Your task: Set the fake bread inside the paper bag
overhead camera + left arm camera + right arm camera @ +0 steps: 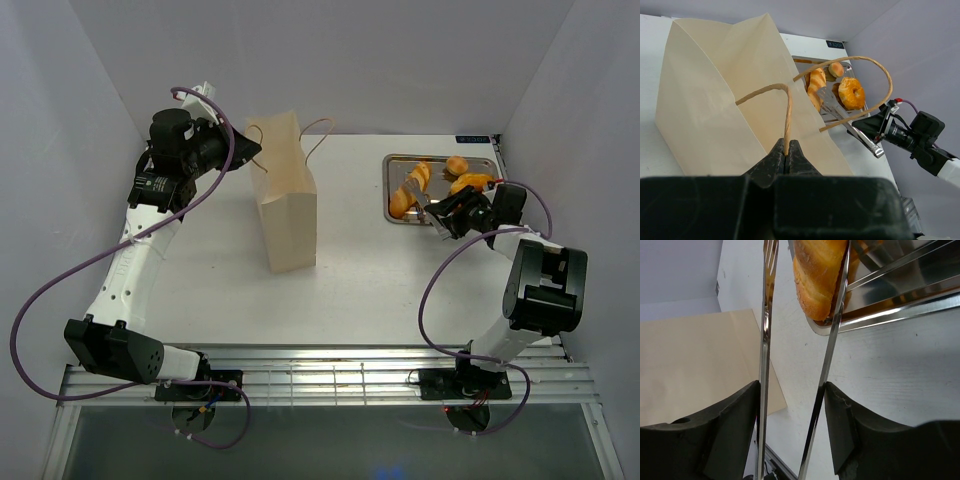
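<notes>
At the far right of the table (380, 280), the tray (487, 172) holds all the bread: a loaf (815, 275) at its left end, the doughnut (851, 93) and the bun (835, 69) further right. Nothing is in the bag (288, 210) that I can see.

Right gripper (447, 215): jaws part-closed, clamped across the two arms of the tongs (764, 340). The tong tips straddle the loaf. The right blade lies against the loaf's side; the left blade stands apart from it, with bare table showing in the gap. Judgement: the loaf is bracketed but not yet pinched.

Left gripper (787, 150): fingers together, pinching the near cord handle (765, 90) of the bag. The bag stands at the far left-centre, well apart from the tray. How wide its mouth gapes cannot be told from these views.

Step in hand: the first pick, tongs on loaf.

Next move, as I judge it:
- squeeze the tongs until both blades bear on the loaf;
- lift it over the tray rim;
- carry it left to above the bag mouth.

Caution: the loaf is glossy and ridged, so it may twist or slip between thin blades. The second handle arches over the mouth and could snag the tongs.
</notes>
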Controlling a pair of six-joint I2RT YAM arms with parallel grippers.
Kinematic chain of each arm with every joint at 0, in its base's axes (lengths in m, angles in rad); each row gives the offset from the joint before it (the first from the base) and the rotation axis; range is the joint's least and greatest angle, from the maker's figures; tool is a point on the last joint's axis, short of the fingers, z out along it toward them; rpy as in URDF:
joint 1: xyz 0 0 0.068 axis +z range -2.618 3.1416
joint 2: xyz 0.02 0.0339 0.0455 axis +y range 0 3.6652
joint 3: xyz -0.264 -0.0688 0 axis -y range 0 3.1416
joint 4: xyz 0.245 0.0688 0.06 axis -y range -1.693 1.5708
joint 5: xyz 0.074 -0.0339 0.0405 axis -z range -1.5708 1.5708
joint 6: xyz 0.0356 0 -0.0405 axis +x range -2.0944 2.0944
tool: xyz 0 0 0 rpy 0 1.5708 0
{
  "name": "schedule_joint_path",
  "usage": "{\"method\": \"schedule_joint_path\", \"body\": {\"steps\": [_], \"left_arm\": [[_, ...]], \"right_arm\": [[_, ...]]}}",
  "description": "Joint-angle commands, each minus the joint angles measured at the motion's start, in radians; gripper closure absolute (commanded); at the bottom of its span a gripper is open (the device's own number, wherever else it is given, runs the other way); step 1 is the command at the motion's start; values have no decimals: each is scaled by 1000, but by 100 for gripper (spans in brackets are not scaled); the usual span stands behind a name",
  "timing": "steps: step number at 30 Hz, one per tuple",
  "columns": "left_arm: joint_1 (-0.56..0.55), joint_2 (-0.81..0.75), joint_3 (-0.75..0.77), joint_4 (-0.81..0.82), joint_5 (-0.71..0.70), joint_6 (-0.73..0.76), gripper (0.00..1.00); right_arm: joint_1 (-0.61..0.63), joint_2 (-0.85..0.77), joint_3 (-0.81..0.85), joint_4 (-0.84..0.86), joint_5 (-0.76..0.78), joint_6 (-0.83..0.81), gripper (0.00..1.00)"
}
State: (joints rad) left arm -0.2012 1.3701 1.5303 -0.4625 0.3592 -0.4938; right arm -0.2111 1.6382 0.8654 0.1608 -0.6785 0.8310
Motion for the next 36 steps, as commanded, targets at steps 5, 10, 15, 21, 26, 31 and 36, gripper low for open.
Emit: {"method": "schedule_joint_path", "body": {"steps": [5,10,15,21,26,31,36], "left_arm": [[-3,-8,8,12,6,6,100],[-1,-8,8,13,7,3,100],[-3,-6,10,12,7,-2,100],[-3,-9,11,10,7,0,100],[-1,-9,11,10,11,-3,100],[-1,-12,8,10,12,-8,100],[-1,-17,2,13,15,-12,100]], "right_arm": [[-7,18,44,49,-7,8,49],[-8,9,53,17,8,-21,69],[-13,11,61,17,-4,-21,85],[-25,-9,67,22,-12,-17,92],[-31,-40,57,36,-30,-4,92],[-42,-81,9,13,-29,-17,92],[-53,-101,-61,25,-41,-18,92]]}}
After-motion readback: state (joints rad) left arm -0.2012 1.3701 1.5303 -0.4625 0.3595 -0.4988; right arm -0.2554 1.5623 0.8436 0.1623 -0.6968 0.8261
